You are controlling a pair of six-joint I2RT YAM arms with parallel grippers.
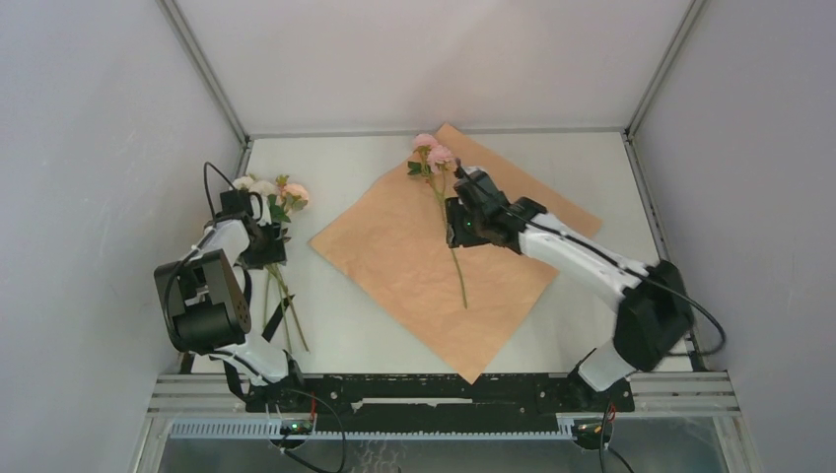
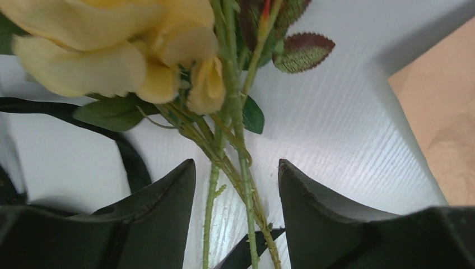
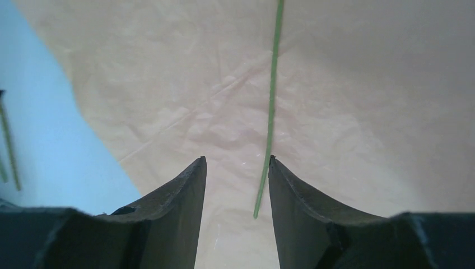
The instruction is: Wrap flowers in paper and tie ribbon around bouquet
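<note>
Right gripper (image 3: 237, 162) hangs spread over thin green pink-bloomed stem (image 3: 271, 112) on large peach paper sheet (image 3: 364, 112) (laid for wrapping); left gripper (image 2: 237, 163) sits spread astride yellow-white artificial flower bunch (image 2: 168, 73), presumably fetching.

One paper (image 1: 394, 256), one ribbon (image 1: 277, 317), two flower clusters (image 1: 435, 158) (image 1: 271, 192).

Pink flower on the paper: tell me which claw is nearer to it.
Right. The right claw straddles the pink flower's stem on the paper. The left claw is off the paper to the left, over the yellow and white flowers.
</note>
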